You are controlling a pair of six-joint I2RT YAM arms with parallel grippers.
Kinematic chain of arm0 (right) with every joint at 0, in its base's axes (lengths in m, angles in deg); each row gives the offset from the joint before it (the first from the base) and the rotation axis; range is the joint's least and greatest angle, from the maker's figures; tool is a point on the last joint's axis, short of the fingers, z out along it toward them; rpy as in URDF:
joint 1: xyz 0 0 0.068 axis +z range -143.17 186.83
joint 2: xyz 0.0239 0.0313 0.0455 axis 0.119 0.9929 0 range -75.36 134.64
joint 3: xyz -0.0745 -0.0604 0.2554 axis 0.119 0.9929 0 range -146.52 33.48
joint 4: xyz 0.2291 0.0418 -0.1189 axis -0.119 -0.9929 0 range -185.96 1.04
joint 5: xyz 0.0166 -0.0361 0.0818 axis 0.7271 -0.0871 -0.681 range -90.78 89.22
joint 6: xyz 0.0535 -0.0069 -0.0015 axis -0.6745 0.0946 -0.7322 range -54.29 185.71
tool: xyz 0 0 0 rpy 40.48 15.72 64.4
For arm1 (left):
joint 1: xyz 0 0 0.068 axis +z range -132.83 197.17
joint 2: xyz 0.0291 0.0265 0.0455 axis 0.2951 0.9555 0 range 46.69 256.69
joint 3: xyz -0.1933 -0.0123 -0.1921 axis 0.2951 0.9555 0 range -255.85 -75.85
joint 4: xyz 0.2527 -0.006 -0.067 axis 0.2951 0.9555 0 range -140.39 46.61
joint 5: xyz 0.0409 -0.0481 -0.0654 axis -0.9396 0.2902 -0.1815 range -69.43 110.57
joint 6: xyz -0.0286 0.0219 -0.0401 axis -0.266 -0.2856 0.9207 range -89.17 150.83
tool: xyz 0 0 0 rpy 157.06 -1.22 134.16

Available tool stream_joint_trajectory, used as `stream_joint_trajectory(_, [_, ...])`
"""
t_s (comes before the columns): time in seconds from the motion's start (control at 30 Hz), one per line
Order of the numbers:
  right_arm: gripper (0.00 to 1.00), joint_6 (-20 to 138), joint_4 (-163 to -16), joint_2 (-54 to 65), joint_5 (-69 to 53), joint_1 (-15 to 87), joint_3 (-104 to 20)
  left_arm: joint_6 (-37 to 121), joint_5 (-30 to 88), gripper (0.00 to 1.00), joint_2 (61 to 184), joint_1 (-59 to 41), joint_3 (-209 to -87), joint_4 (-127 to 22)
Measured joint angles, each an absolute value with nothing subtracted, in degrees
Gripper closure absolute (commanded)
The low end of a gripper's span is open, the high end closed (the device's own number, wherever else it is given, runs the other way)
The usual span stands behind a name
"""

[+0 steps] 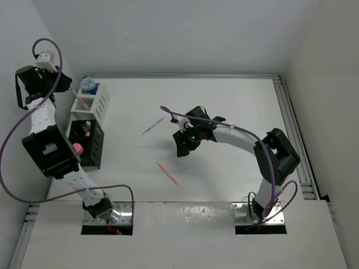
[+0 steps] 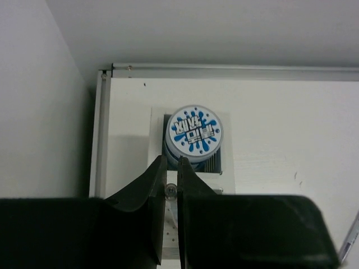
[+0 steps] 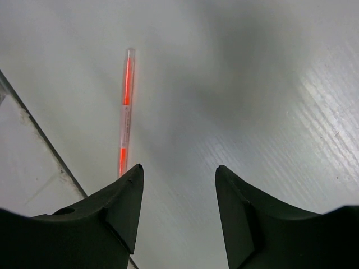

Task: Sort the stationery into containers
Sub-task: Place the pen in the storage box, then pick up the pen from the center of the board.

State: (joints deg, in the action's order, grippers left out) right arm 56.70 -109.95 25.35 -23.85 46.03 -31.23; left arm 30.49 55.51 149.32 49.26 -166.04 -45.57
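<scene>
On table (image 1: 224,101), slim clear orange-cored pen (image 3: 126,112); right jaws spread; left jaws pinching 2nd pen (image 1: 79,100).

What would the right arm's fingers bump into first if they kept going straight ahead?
Probably the bare table. The right arm's fingers stand open with only tabletop between them. The orange pen lies off to one side, though depth is hard to judge.

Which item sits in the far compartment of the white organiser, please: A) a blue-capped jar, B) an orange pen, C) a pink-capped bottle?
A: the left wrist view shows the blue-capped jar filling that compartment of the white organiser.
</scene>
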Motion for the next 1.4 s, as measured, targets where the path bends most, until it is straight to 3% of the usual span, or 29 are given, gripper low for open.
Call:
stream_joint_trajectory(0.07, [0.47,56.7,-109.8,25.7,-23.3,46.6,-30.6,30.0,55.6,0.94,149.2,48.9,-163.8,-46.3])
stream_joint_trajectory(0.17, [0.47,56.7,-109.4,26.4,-22.4,47.6,-29.9,29.5,55.7,0.6,149.1,48.6,-159.9,-46.5])
stream_joint_trajectory(0.2, [0.47,56.6,-109.3,26.8,-22.0,48.0,-29.9,29.2,55.7,0.55,149.1,48.6,-159.2,-46.4])
stream_joint_trajectory(0.27, [0.48,56.2,-108.8,27.4,-21.5,48.7,-29.8,29.2,55.9,0.36,149.1,48.6,-158.5,-45.9])
stream_joint_trajectory(0.33, [0.49,55.7,-108.4,27.7,-20.8,49.9,-29.5,29.4,55.9,0.31,149.0,48.7,-158.5,-46.0])
stream_joint_trajectory(0.57, [0.51,55.5,-108.3,28.2,-15.9,58.8,-28.6,30.1,56.9,0.29,144.9,48.7,-158.1,-46.3])
stream_joint_trajectory(0.87, [0.53,55.2,-108.3,33.1,-9.1,63.7,-30.1,29.2,59.9,0.28,127.5,48.9,-148.4,-46.5])
stream_joint_trajectory(1.27, [0.95,60.0,-106.5,36.3,-2.1,65.8,-33.3,27.9,63.7,0.28,116.5,49.4,-145.3,-44.1])
stream_joint_trajectory(1.4, [1.0,62.3,-105.8,35.6,-1.4,65.8,-32.5,27.7,66.0,0.28,114.8,49.4,-144.6,-43.0])
